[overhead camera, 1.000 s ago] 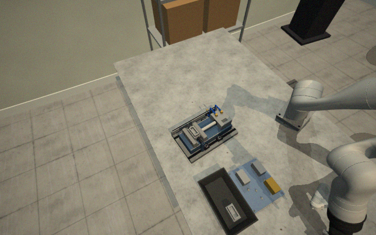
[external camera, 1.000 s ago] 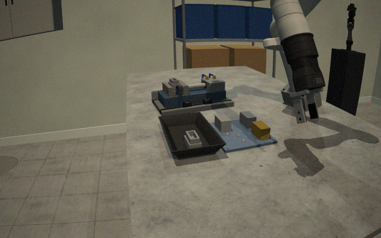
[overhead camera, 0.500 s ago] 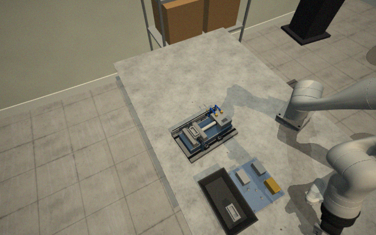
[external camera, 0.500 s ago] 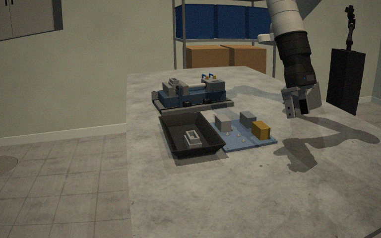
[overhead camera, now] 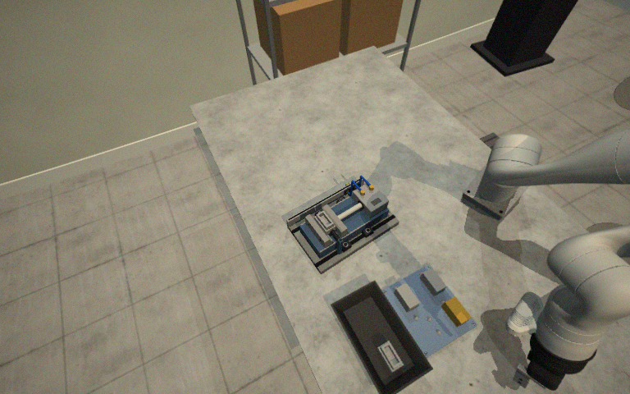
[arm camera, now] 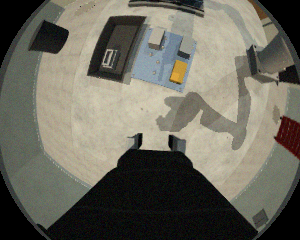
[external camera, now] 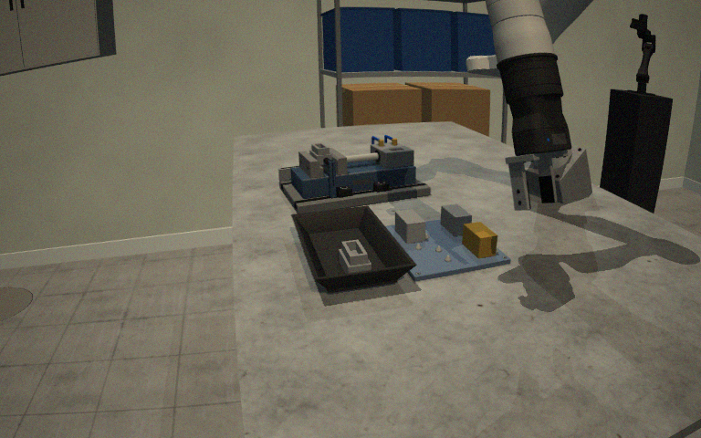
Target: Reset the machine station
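The vise (overhead camera: pixel 312 241) (external camera: pixel 310 184) (arm camera: pixel 167 7) sits between ten and eleven o'clock of the infeed plate (overhead camera: pixel 423 292) (external camera: pixel 430 261) (arm camera: pixel 145 71) in the exterior view; the gripper (overhead camera: pixel 522 377) (external camera: pixel 547 199) (arm camera: pixel 155 139) hovers at two, angled downward, fingers spread wide!

Arm (overhead camera: pixel 579 163) (external camera: pixel 522 32) (arm camera: pixel 276 57), one: off-white to pale gray, smooth rounded tubular links, bulbous elbows, fine dark seam lines ringing the joints. Base plate (overhead camera: pixel 471 197) (arm camera: pixel 262 75), one: gray, angular, small dark screw points near its corners. Wrist housing (overhead camera: pixel 560 354) (external camera: pixel 533 103) (arm camera: pixel 155 200), one: matte black, stepped, near-cylindrical, bearing a small blue dot (external camera: pixel 548 140) beside a dark gray rectangular panel (external camera: pixel 559 139). Hand (overhead camera: pixel 522 375) (external camera: pixel 544 198) (arm camera: pixel 155 139), one: gray, two flat-sided angular fingers (external camera: pixel 518 187), dark round screw holes, black inner faces.
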Controlling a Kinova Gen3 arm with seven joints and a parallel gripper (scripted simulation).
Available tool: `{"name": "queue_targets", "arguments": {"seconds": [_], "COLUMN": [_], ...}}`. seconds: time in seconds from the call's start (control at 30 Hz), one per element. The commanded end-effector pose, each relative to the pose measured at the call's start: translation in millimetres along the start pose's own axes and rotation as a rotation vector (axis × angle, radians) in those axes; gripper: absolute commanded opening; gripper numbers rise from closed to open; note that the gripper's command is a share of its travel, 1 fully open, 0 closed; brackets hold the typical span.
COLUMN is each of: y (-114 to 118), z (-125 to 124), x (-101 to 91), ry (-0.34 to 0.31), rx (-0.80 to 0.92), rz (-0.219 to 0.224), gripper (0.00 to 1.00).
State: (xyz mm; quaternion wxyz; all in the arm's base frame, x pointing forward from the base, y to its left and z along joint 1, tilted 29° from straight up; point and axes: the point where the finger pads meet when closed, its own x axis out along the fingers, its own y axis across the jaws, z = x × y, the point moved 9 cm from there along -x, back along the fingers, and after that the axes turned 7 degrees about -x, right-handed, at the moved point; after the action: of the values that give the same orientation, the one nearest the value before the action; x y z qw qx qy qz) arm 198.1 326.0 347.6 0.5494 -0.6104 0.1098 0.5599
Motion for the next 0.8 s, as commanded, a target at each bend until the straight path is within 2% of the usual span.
{"name": "queue_targets", "arguments": {"seconds": [0.0,0.1,0.13,0.33,0.37,0.5,0.53,0.77], "y": [-1,-1,0,0,1,1,1,2], "z": [-4,-4,-9,-9,-14,-14,-19,-24], "x": [-3.5,-3.5,-7.7,-7.7,-11.8,-11.8,-15.9,-19.9], "ry": [0.016,0.016,0.039,0.039,0.06,0.06,0.081,0.101], "rx": [0.005,0.005,0.013,0.013,0.022,0.022,0.03,0.039], "rz": [-0.001,-0.001,0.003,0.003,0.006,0.006,0.009,0.012], "gripper": [1.0,1.0,1.0,1.0,1.0,1.0,1.0,1.0]}}
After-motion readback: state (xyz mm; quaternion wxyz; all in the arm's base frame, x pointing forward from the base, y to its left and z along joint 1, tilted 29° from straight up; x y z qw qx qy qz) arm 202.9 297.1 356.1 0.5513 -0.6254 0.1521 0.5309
